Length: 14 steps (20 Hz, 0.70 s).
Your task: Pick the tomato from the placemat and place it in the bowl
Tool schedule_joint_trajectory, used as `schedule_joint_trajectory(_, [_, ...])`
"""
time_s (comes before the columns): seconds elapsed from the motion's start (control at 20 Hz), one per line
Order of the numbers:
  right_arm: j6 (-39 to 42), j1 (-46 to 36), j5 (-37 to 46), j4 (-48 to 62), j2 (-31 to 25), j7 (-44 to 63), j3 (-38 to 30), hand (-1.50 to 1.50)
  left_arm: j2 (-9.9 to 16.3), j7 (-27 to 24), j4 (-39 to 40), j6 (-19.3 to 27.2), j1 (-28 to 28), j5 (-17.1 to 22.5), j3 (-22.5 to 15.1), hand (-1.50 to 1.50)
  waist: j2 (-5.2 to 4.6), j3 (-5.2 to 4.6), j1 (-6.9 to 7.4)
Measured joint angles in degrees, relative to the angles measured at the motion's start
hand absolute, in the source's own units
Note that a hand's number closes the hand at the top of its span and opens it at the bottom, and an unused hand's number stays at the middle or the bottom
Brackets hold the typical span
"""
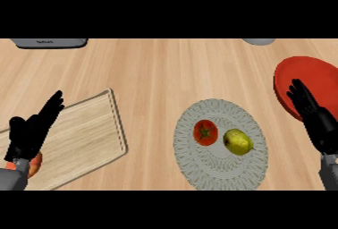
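Right hand (315, 117) open, fingers straight — apart from tomato (205, 132).

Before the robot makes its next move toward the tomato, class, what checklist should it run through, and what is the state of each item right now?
1. Tomato lies on the placemat, uncovered: ok.
2. Nothing crowds the tomato: not ok, the yellow-green pear sits just to its right.
3. Right hand is open and holds nothing: ok.
4. Left hand is open and out of the way, over the wooden cutting board: ok.
5. Red bowl is in view at the right edge: ok.
6. Bowl's inside is free: cannot tell, the right hand overlaps part of it.
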<state>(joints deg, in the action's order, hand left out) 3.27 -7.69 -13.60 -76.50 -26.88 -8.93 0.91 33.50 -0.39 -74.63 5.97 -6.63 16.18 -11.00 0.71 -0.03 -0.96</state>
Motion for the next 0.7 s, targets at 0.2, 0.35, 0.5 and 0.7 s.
schedule_joint_trajectory(0.2, [-4.5,-1.6,5.5,-9.7,-0.1,-1.6,2.0,1.5,-0.8,-0.2,-1.2,2.6,-1.5,-0.7,1.7,0.0,0.06,-0.06,0.25])
schedule_joint_trajectory(0.35, [-7.8,-4.4,13.6,-14.8,-4.1,-1.6,3.3,-1.5,-0.9,-0.6,-1.9,4.8,-2.6,-0.8,3.4,0.0,0.77,-0.89,-0.2])
schedule_joint_trajectory(0.5, [-14.7,-0.8,22.8,-14.7,-7.7,3.8,2.5,-1.5,-1.5,-0.7,-2.1,6.6,-2.2,-0.2,4.9,0.0,1.21,-1.0,-2.49])
schedule_joint_trajectory(0.7, [-25.5,6.3,33.1,-21.1,-4.2,8.5,5.5,-1.5,-1.8,-0.5,-3.4,8.0,-1.2,0.6,6.3,0.0,1.47,-0.62,-3.64])
